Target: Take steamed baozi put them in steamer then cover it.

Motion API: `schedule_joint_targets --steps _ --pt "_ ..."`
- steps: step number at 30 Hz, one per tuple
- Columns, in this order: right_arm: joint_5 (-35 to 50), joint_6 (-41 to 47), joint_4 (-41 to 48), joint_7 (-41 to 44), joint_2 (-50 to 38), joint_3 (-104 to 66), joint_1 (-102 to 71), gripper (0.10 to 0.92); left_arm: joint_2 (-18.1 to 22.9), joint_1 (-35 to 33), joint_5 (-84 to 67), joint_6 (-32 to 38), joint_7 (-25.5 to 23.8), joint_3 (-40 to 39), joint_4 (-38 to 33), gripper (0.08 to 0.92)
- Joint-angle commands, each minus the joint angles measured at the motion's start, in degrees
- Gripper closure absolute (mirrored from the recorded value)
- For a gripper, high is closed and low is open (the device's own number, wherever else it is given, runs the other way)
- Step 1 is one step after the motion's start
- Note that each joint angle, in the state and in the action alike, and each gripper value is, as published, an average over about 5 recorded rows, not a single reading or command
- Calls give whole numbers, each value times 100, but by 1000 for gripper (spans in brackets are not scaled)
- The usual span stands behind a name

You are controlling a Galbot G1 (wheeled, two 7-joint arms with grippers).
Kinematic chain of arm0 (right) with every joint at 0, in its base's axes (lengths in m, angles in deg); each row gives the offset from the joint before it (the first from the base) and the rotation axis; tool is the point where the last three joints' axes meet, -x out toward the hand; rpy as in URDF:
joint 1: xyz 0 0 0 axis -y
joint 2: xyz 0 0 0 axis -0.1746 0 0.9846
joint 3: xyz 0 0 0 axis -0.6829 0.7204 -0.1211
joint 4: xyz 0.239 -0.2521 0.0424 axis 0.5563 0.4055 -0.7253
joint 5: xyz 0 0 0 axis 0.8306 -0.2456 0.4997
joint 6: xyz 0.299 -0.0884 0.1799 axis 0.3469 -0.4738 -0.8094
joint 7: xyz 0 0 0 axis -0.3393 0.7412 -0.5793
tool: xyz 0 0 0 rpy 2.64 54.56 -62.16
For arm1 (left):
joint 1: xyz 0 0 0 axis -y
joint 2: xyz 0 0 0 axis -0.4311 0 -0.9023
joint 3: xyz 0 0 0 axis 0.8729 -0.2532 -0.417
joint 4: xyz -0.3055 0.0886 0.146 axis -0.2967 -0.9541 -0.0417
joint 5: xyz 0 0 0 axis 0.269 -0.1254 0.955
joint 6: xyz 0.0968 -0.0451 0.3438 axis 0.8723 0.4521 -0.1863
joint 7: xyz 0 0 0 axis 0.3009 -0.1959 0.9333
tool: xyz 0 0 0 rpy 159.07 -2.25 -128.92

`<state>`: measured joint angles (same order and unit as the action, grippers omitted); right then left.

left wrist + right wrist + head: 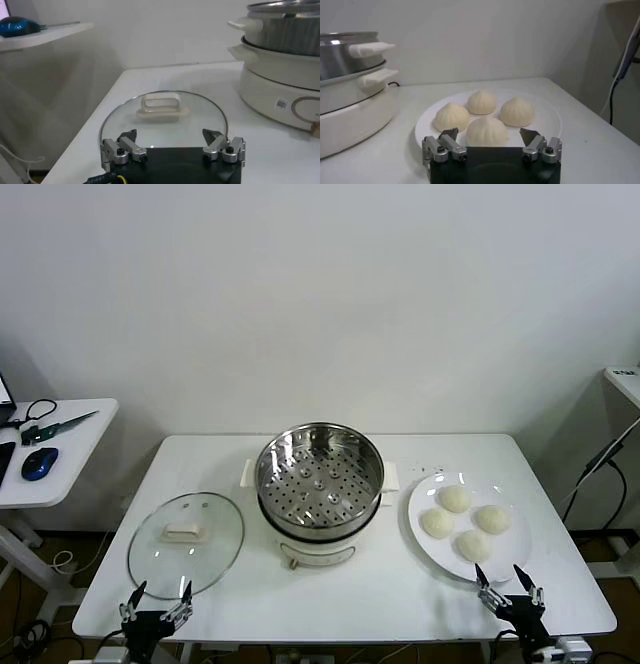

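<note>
Several cream-white steamed baozi (pixel 455 498) (pixel 486 131) lie on a white plate (pixel 500 567) (pixel 547 120) right of the steamer (pixel 320 484). The steamer is an uncovered steel pot with an empty perforated tray on a white base (pixel 272 90) (pixel 350 117). Its glass lid (pixel 186 542) (pixel 162 112) lies flat on the table to its left. My right gripper (pixel 508 581) (pixel 489 134) hangs open at the table's front edge, just short of the plate. At the front left my left gripper (pixel 160 594) (pixel 170 134) is open too, at the lid's near rim. Neither holds anything.
The white table (pixel 400 594) ends just behind both grippers. A side desk (pixel 60 454) with a blue mouse (pixel 38 465) (pixel 17 26) stands to the left. A white stand (pixel 625 379) with hanging cables is at the right.
</note>
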<state>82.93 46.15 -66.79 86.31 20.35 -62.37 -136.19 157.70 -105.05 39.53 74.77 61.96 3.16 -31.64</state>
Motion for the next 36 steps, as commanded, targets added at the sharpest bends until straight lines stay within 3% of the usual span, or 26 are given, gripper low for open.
schedule_joint_targets --steps 1,8,11,17,22,26,29,36 --pt "-242 572 -158 -101 -87 -130 232 203 -1 0 0 -22 1 1 -12 177" --pt "-974 1498 71 -294 -1051 73 2042 203 0 10 1 -36 2 -36 -75 177" --pt "-1047 2034 472 51 -1782 608 3180 203 11 18 6 -42 4 -47 -96 177" --pt "-1375 2184 1827 2056 -3471 3141 5732 203 33 0 19 -37 7 -75 -110 177" --pt "-2223 1391 2653 4512 -4235 5641 7743 203 52 -11 29 -29 12 -74 -98 177" --pt "-2674 406 3078 6100 -4294 7618 9646 203 67 -26 35 -25 16 -67 -78 177" --pt "-2640 16 3393 6774 -4049 9152 11083 203 75 -40 50 -18 17 -74 -62 177" --pt "-2403 75 3719 7138 -3387 11095 12470 203 90 -75 80 3 18 -113 -41 177"
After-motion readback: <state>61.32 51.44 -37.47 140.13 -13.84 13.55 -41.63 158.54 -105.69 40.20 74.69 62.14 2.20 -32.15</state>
